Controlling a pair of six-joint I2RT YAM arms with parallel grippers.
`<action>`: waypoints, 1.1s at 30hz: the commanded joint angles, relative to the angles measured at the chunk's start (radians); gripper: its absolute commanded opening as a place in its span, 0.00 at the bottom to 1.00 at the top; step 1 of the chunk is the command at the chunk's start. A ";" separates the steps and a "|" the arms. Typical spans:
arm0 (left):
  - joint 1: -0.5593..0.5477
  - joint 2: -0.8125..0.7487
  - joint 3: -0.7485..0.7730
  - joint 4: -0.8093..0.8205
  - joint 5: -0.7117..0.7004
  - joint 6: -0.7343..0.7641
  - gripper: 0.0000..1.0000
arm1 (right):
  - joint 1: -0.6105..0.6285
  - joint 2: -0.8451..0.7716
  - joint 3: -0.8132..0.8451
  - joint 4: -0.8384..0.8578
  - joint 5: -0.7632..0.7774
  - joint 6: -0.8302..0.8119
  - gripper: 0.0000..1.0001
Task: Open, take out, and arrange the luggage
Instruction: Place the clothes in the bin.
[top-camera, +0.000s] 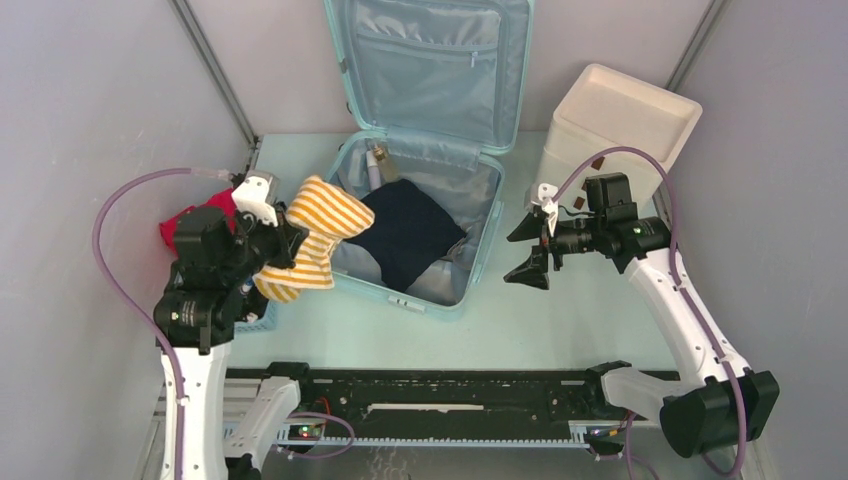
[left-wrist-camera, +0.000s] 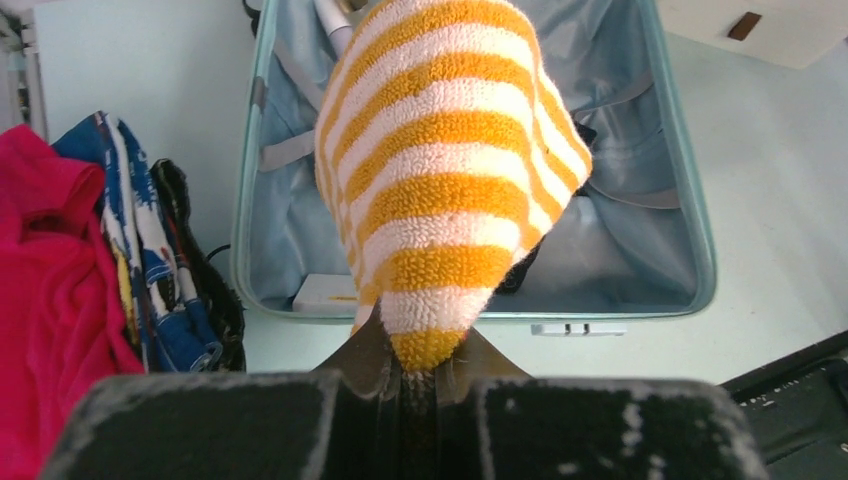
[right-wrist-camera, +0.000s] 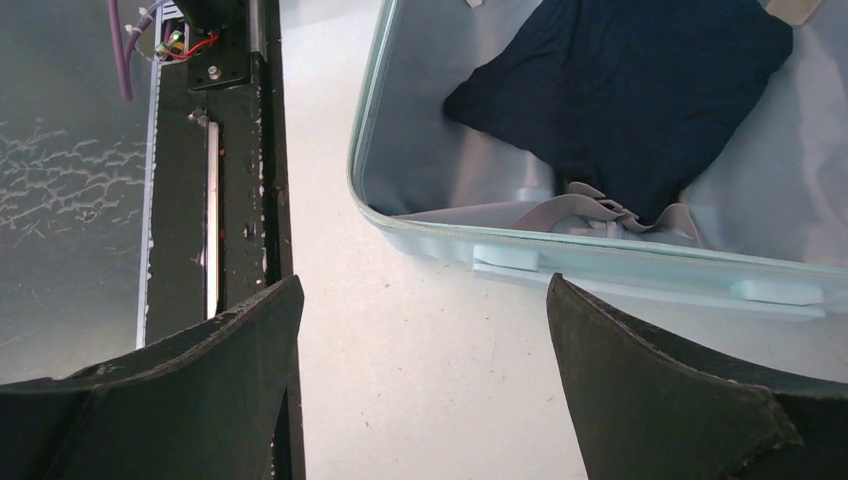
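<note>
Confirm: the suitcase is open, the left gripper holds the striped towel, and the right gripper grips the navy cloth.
Wrong on the right gripper: the right wrist view shows it open and empty outside the suitcase, the navy cloth lying inside. The rest holds.

tool spread wide, navy cloth in luggage

The striped towel hides much of the luggage, leaving a pale item, perhaps a card, half-seen.

Mint-blue suitcase, grey-blue lining; orange-and-white striped towel; navy cloth; red garment, left edge; cream box, far right corner.
</note>
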 joint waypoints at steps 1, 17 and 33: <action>0.014 -0.029 -0.011 0.026 -0.062 0.030 0.00 | 0.004 0.006 0.007 0.017 0.006 0.011 1.00; 0.050 -0.059 0.020 0.006 -0.168 0.054 0.00 | 0.032 0.020 0.007 0.015 0.043 0.007 1.00; 0.220 0.056 0.065 0.099 -0.114 0.051 0.00 | 0.090 0.031 0.006 0.013 0.092 -0.004 1.00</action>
